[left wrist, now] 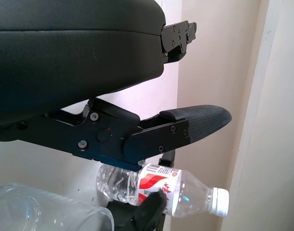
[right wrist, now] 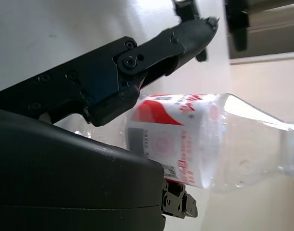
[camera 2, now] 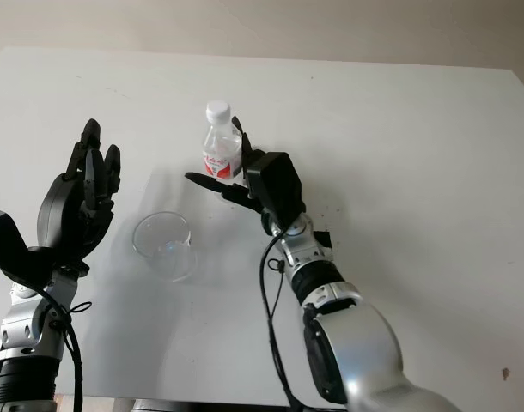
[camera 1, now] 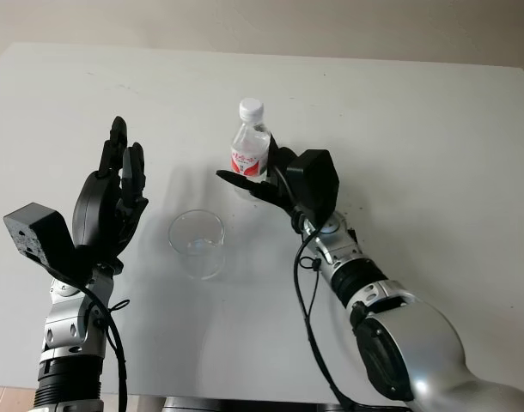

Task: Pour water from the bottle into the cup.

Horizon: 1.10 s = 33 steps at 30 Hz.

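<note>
With the right hand (camera 1: 264, 178) set open around the upright, capped bottle (camera 1: 249, 148) on the tabletop (camera 1: 434, 146), the label band is best gripped squarely before lifting toward the cup (camera 1: 197, 243), while the left hand (camera 1: 114, 193) is held open beside it.

White table (camera 1: 417, 120), matte and plain, far edge running against a pale wall, right far corner in sight. Near the middle, standing upright on it, a clear bottle (camera 1: 249, 150) with white cap and red-and-white label. Closer to the near edge and toward the left side, a clear cup (camera 1: 197, 243), upright, mouth up, apart from the bottle. A few small dark specks on the surface toward the right side, one more close to the near right corner.
</note>
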### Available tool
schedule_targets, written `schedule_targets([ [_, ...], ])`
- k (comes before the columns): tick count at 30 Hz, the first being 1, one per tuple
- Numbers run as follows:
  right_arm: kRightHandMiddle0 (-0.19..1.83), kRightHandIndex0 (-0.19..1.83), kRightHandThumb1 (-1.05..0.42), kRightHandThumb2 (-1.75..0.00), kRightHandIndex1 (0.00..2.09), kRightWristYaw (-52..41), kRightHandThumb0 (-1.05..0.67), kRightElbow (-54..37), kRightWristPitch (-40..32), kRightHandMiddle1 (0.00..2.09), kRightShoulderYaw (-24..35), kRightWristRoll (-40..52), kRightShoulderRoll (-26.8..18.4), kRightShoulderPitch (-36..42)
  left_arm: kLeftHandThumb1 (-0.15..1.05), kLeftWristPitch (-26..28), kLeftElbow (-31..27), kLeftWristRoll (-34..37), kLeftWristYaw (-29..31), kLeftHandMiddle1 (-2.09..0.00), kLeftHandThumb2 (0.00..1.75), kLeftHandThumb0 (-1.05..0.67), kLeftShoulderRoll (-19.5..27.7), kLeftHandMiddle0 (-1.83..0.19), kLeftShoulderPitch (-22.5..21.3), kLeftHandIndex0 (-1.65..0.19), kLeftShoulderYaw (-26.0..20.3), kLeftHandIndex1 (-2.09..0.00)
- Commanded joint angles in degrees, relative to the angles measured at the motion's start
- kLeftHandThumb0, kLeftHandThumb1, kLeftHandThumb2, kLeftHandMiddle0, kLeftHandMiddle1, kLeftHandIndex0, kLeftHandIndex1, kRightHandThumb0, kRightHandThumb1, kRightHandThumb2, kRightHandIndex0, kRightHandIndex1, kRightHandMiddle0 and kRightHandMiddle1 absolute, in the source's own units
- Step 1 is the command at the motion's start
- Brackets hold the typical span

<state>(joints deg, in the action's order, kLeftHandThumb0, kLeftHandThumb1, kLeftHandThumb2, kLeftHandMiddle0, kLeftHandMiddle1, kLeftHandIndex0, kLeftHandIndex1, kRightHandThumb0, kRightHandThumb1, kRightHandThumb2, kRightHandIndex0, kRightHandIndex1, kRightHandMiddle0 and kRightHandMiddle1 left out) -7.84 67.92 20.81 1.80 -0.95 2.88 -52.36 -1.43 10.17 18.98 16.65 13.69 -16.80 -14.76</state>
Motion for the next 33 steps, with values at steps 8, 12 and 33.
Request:
schedule_targets([
  [8, 0.1, 0.0, -0.86, -0.05, 0.1, -0.25, -0.61, 1.77, -0.42, 0.16, 4.52, 4.61, 2.73, -1.57, 1.05, -0.22, -0.78, 0.07, -0.17, 0.0, 0.64, -0.75, -0.07, 0.19, 0.43, 0.19, -0.24, 0.0],
  [12, 0.03, 0.05, -0.86, -0.05, 0.67, 0.05, -0.52, 2.35, -2.72, 0.92, 5.27, 5.24, 2.75, -2.67, 1.05, -0.36, -0.64, 0.01, -0.18, 0.0, 0.63, -0.75, 0.09, 0.19, 0.43, 0.19, -0.36, 0.0],
  [33, 0.44, 0.63, -1.03, -0.06, 2.09, -12.01, -0.37, 2.76, -4.35, 2.09, -5.03, -6.92, -3.19, -4.79, 1.05, -0.41, -0.04, -0.48, -0.17, 0.0, 0.65, -0.74, 0.1, 0.19, -0.35, 0.19, -0.32, 0.0],
])
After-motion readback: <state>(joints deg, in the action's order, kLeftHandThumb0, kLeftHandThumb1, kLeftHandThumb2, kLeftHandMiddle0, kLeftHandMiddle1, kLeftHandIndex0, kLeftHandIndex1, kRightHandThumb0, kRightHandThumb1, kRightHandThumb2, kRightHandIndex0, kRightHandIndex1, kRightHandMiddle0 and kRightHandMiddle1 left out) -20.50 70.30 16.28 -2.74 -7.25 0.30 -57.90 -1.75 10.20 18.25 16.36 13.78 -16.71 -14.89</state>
